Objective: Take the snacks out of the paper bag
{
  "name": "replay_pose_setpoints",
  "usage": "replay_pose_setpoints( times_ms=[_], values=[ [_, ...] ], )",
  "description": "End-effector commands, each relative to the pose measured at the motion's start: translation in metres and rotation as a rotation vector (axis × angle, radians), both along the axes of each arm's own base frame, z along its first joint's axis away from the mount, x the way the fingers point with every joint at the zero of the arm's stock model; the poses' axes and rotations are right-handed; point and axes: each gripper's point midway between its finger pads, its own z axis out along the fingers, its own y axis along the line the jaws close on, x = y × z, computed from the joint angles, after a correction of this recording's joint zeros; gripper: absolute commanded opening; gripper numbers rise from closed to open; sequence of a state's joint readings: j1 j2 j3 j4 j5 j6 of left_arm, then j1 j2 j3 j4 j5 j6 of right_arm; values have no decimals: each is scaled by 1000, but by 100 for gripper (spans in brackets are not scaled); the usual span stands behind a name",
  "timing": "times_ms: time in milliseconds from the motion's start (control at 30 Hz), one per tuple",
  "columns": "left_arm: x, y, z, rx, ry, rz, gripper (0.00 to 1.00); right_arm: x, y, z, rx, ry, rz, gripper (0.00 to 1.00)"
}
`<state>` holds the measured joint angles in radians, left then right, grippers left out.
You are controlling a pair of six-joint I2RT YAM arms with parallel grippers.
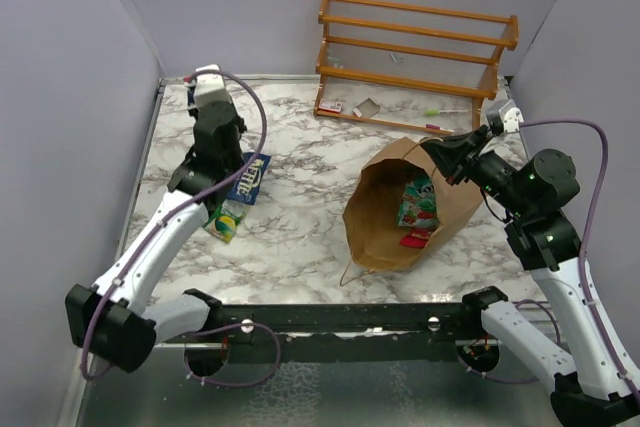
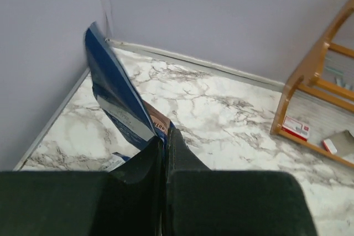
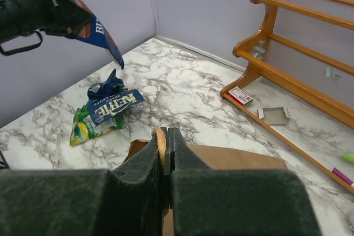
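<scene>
Paper bag (image 1: pixel 372 209) centre-right, packets (image 1: pixel 417 202) inside, other packets (image 1: pixel 250 182) far left, rack (image 1: pixel 420 57) behind

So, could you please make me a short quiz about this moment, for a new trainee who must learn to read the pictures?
1. True or false: the paper bag is already empty.
2. The right gripper is: A open above the bag; B shut on the bag's rim; C shut on a snack.
3. What colour is the packet that the left gripper pinches?

Key:
1. False. A teal-red packet and a small red packet lie inside.
2. B.
3. Dark blue.
</scene>
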<state>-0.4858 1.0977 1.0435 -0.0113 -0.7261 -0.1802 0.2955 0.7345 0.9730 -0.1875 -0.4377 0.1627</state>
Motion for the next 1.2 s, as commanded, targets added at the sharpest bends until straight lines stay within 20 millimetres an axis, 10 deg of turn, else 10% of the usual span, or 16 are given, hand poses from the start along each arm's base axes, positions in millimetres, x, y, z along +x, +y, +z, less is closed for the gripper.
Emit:
replay_pose_setpoints(
  times_ms=[0,300,567,733,933,1167],
  values=[
    [40,15,-9,-228,31,-2,0,-3,-1,6,9,-22,-4,2],
    [85,45,-74,-374,145,55,0,-3,-2,7,9,-32,-7,2],
    [55,66,-158,-535,278,201,1,0,1,4,4,-21,4,2],
    [32,74,-188,-596,322,296,21,1,3,3,9,-14,14,2],
    [23,69,-190,-626,354,283,41,-2,2,3,10,-16,11,2],
    [19,48,-146,-634,307,109,62,-3,1,3,7,-16,8,2]
  ],
)
